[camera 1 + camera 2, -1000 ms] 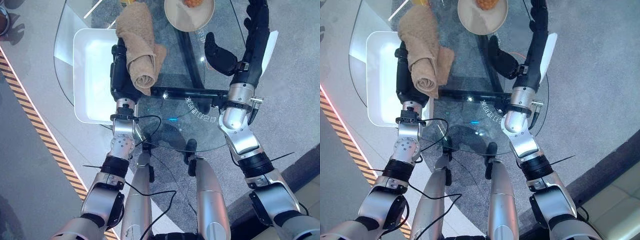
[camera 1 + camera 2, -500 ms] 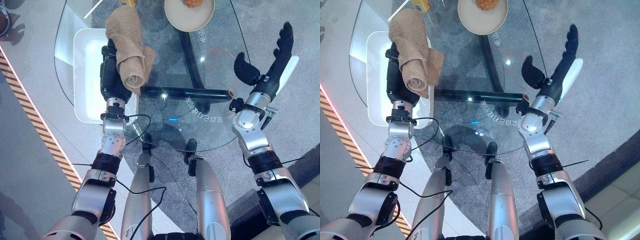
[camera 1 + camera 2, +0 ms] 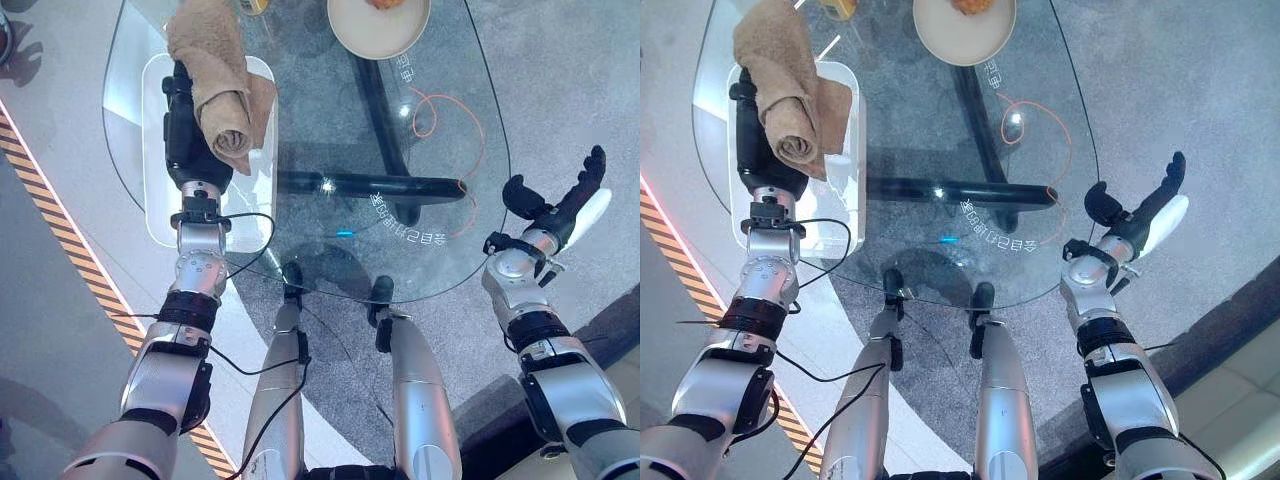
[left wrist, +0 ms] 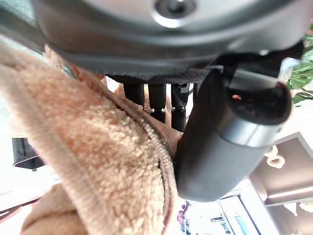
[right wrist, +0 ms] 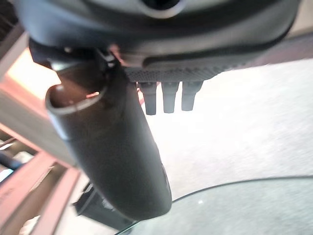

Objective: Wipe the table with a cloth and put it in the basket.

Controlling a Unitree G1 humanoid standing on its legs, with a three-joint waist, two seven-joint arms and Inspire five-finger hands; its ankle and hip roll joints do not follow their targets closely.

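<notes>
A tan terry cloth [image 3: 215, 70] hangs rolled and draped over my left hand [image 3: 185, 130], which is shut on it above the white basket [image 3: 158, 215] at the left end of the glass table [image 3: 440, 230]. In the left wrist view the thumb [image 4: 230, 137] presses the cloth [image 4: 88, 161] against the fingers. My right hand [image 3: 560, 205] is open with straight fingers [image 5: 164, 98] and holds nothing. It hangs in the air just off the table's right edge.
A beige plate [image 3: 378, 30] with orange food sits at the table's far edge. Under the glass lie a black bar [image 3: 370, 185] and an orange cable loop [image 3: 440, 110]. Yellow-black striped tape [image 3: 60, 250] runs along the floor on the left.
My left hand has carried the cloth a little further left above the basket. My right hand has drawn back to the right, off the table.
</notes>
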